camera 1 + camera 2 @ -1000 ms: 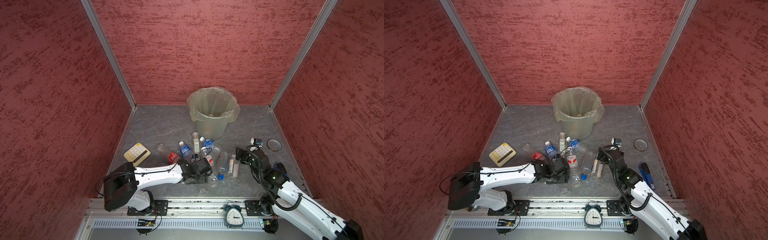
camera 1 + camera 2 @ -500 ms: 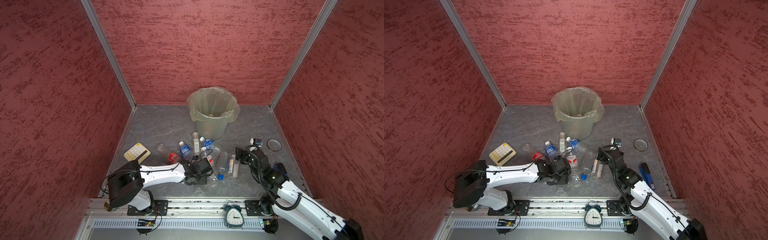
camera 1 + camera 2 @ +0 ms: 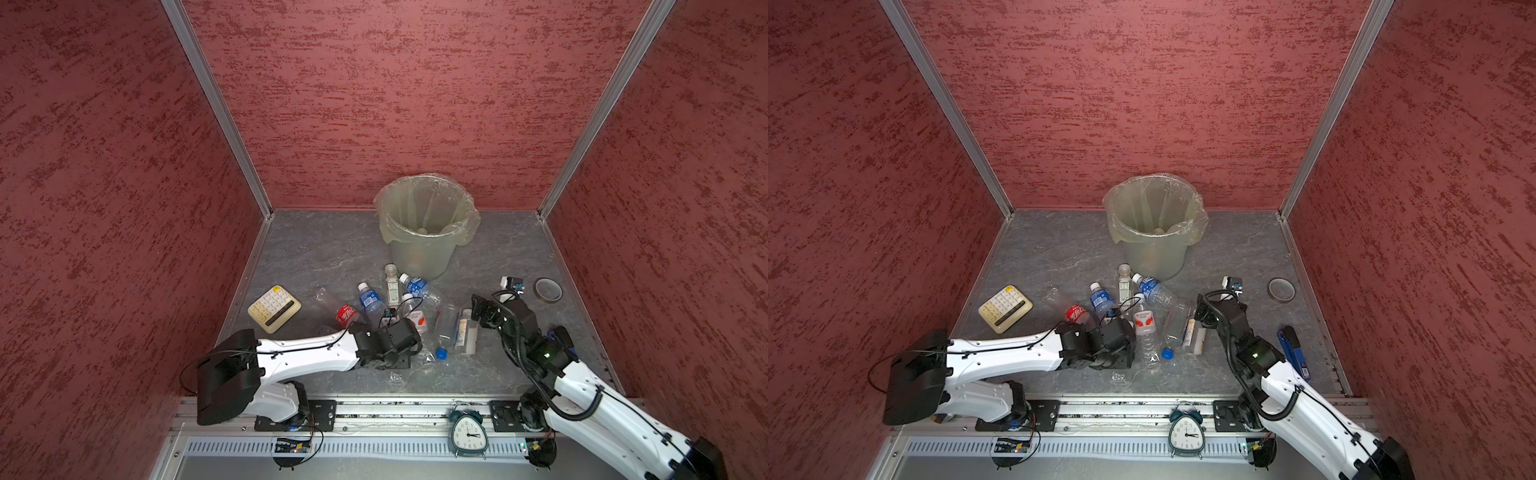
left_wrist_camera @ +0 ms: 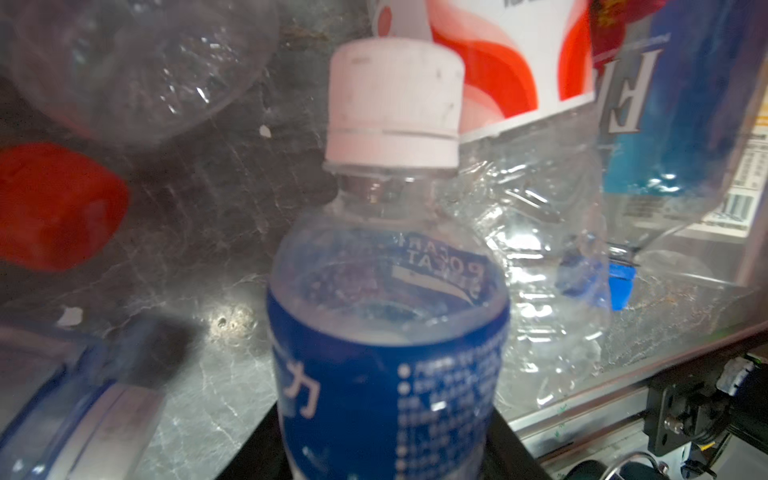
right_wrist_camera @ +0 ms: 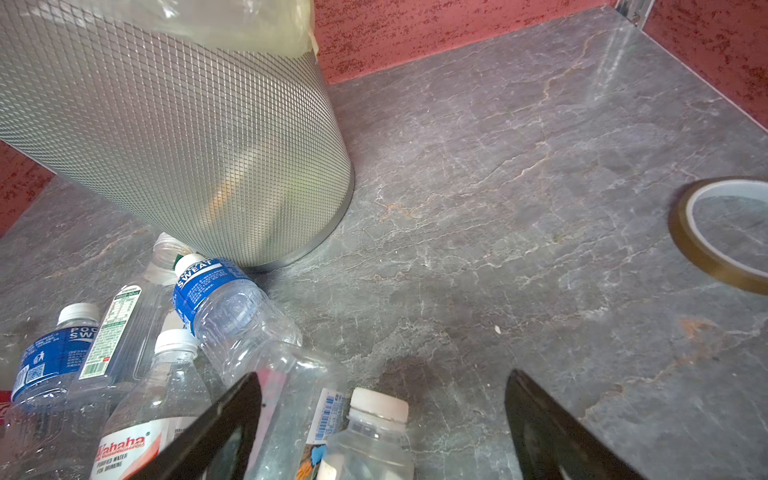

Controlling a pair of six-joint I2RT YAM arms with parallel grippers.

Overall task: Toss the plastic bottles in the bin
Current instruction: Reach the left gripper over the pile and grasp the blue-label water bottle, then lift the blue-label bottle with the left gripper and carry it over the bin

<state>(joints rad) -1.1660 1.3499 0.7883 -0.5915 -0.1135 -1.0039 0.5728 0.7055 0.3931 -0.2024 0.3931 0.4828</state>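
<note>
The left claw [image 3: 406,337] is pressed together on a small clear plastic bottle with a white cap and a dark blue label [image 4: 386,374]. In the left wrist view we see black claw body on either side of that bottle's lower end, but the frame edge cuts off the fingertips. We cannot tell whether the bottle is clear of the grey marbled table [image 3: 316,249]. In both top views the claw housing hides most of this bottle.

The right claw [image 5: 384,376] stands spread, its two black fingers [image 5: 232,415] apart above a clear white-capped bottle [image 5: 370,440]. We cannot confirm any contact.

The other plastic bottles [image 3: 370,301] lie heaped between the two arms, several overlapping. The round grey-green bin lined with a yellowish plastic bag [image 3: 419,253] stands upright behind the heap, near the back wall, with the nearest bottles at its foot. A pale object rests inside at its bottom; we cannot identify it.
</note>
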